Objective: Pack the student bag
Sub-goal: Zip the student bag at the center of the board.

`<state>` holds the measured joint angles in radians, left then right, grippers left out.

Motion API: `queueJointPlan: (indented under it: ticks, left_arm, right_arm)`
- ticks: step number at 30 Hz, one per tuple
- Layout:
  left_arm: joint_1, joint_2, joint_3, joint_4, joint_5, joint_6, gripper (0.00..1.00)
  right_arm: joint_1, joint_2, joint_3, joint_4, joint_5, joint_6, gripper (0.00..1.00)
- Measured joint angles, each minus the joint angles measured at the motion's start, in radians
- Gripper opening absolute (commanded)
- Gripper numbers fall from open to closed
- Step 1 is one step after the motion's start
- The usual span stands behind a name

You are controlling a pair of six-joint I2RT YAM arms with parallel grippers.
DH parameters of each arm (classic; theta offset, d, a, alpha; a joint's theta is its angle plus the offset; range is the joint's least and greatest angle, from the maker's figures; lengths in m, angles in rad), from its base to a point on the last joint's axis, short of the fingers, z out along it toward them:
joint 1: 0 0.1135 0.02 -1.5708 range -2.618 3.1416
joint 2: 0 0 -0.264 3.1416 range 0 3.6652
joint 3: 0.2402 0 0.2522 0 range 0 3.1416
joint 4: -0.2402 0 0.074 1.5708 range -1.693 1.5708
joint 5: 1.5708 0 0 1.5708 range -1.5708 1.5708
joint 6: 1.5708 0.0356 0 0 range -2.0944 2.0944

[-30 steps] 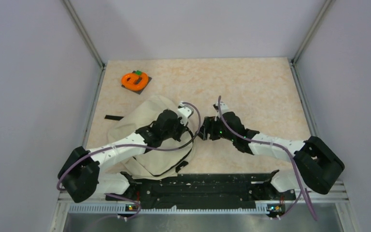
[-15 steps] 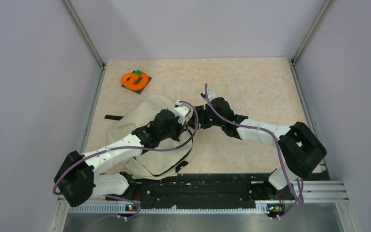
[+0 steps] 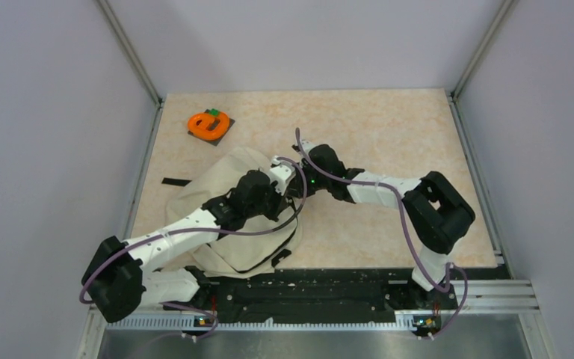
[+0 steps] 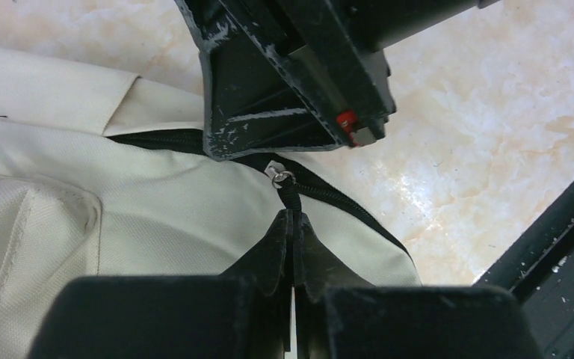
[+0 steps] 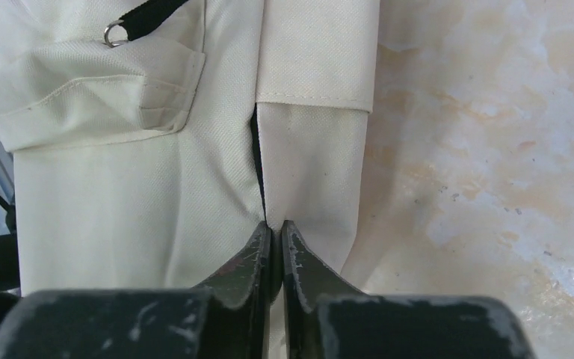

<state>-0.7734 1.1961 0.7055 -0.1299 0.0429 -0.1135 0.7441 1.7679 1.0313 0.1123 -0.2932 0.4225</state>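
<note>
cream woven-fabric student bag (image 3: 224,172) lies slumped left of centre on the mottled beige stone-look table (image 3: 389,134) — soft, creased, with black zip trim. left gripper (image 4: 293,215) is clamped tight on the black zipper pull tab (image 4: 288,191); the tab's lower end is hidden between the fingers. right gripper (image 5: 275,226) is pinched onto the bag's fabric edge beside the zip — overhead, the arms hide both tips.

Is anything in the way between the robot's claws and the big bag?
No, nothing visible. The left gripper is shut on the zipper pull of the student bag, and the right gripper pinches the bag's cream fabric beside the zipper.
</note>
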Motion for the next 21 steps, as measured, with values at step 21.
queueJointPlan:
  ticks: [21]
  left_arm:
    - [-0.053,-0.132,-0.006,-0.043,0.12,-0.13,0.0]
  right_arm:
    - [0.006,0.043,0.196,-0.156,0.166,-0.005,0.0]
